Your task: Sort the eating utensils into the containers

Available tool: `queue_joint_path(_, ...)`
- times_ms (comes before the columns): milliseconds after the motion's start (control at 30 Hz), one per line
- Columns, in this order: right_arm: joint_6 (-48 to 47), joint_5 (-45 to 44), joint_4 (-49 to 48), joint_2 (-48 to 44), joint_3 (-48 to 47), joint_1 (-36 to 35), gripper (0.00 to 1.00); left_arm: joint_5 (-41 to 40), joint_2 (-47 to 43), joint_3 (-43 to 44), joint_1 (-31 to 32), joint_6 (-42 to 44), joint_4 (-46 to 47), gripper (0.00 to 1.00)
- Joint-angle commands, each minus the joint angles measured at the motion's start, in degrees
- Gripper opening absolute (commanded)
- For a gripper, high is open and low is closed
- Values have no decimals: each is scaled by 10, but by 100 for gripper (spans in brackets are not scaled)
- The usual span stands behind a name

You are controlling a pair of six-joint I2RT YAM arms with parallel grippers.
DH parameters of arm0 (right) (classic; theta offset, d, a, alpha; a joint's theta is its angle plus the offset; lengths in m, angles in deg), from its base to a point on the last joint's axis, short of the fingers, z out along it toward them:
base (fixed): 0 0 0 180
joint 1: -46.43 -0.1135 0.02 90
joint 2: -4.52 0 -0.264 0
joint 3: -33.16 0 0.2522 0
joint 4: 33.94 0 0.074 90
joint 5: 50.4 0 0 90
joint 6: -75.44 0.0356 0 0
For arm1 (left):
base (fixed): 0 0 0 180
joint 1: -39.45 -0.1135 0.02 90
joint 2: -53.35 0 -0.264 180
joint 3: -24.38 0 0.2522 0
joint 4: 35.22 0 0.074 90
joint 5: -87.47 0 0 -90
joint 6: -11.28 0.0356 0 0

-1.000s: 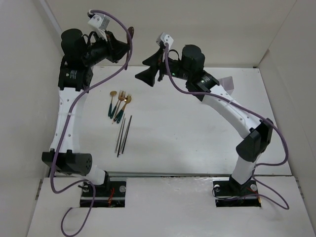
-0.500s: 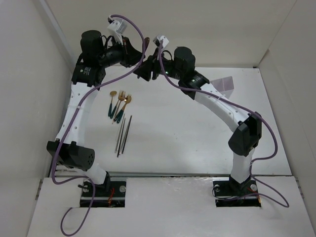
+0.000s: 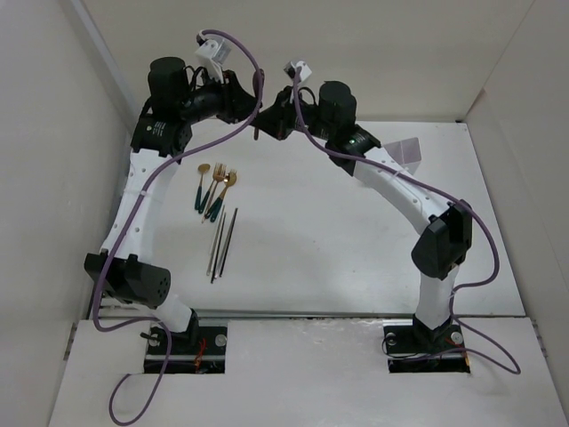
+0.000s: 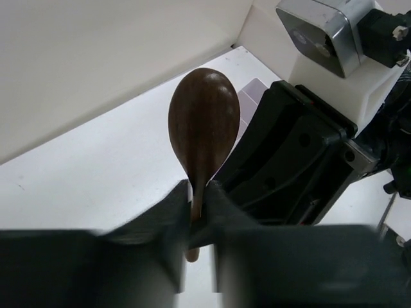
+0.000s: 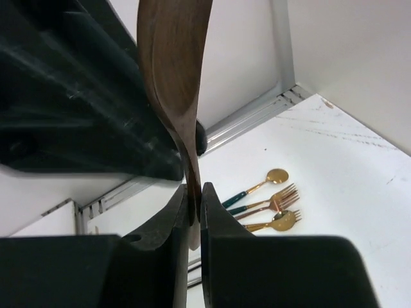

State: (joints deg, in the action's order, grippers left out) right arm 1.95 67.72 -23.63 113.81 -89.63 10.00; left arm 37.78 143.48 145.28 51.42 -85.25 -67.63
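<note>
A brown wooden spoon (image 4: 204, 128) (image 5: 173, 64) is held high at the back between both grippers. My right gripper (image 5: 194, 199) (image 3: 271, 123) is shut on its handle. My left gripper (image 4: 199, 200) (image 3: 242, 100) faces it, and its jaws stand slightly apart round the same handle. On the table lie gold spoons (image 3: 204, 169) (image 5: 276, 175) and forks (image 3: 222, 178) (image 5: 282, 196) with dark green handles. Silver-grey chopsticks (image 3: 222, 240) lie just in front of them. The translucent white container (image 3: 407, 151) stands at the back right, partly behind the right arm.
White walls close in the table on the left, back and right. Purple cables (image 3: 244, 53) loop over both wrists. The two arm bases (image 3: 187, 342) sit at the near edge.
The two arms have swung together at the back. My right gripper has closed on the wooden spoon's handle, and the left jaws have eased apart from it.
</note>
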Motion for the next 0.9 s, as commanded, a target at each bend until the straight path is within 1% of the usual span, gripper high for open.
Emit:
queue_joint_path(0, 3, 4, -39, -4, -21, 5, 0, 10, -23, -8, 3, 16, -4, 24)
queue_joint_path(33, 3, -3, -39, -4, -15, 5, 0, 15, -23, -13, 3, 16, -12, 53)
queue_joint_path(67, 3, -26, -39, -13, -7, 18, 0, 15, -18, -13, 3, 16, -19, 100)
queue_joint_path(133, -2, -58, -39, -35, 40, 36, 0, -6, -18, -19, 3, 22, -26, 100)
queue_joint_path(167, -3, -94, -39, -44, 61, 61, 0, -32, -18, -19, 3, 22, -33, 100)
queue_joint_path(200, -12, -121, -39, -66, 112, 75, 0, -48, -18, -33, 3, 22, -33, 100)
queue_joint_path(267, -18, -179, -39, -91, 171, 107, 0, -80, -23, -50, -9, 22, -33, 100)
queue_joint_path(300, -18, -236, -39, -101, 223, 142, 0, -119, -23, -60, -14, 22, -33, 100)
queue_joint_path(400, -39, -287, -39, -116, 285, 193, 0, -180, -38, -115, -42, 22, -9, 100)
queue_joint_path(433, -47, -298, -39, -116, 306, 219, 0, -187, -46, -131, -50, 22, -1, 100)
queue_joint_path(500, -69, -303, -39, -102, 312, 237, 0, -206, -51, -174, -63, 22, 14, 100)
queue_joint_path(600, -85, -329, -39, -84, 320, 250, 0, -254, -57, -216, -70, 52, 14, 100)
queue_joint_path(633, -91, -343, -39, -79, 320, 250, 0, -285, -57, -224, -70, 52, 14, 100)
queue_joint_path(700, -100, -383, -39, -62, 305, 250, 0, -307, -57, -236, -70, 64, 14, 100)
queue_joint_path(867, -113, -390, -39, -6, 281, 261, 0, -331, -57, -255, -75, 76, 4, 100)
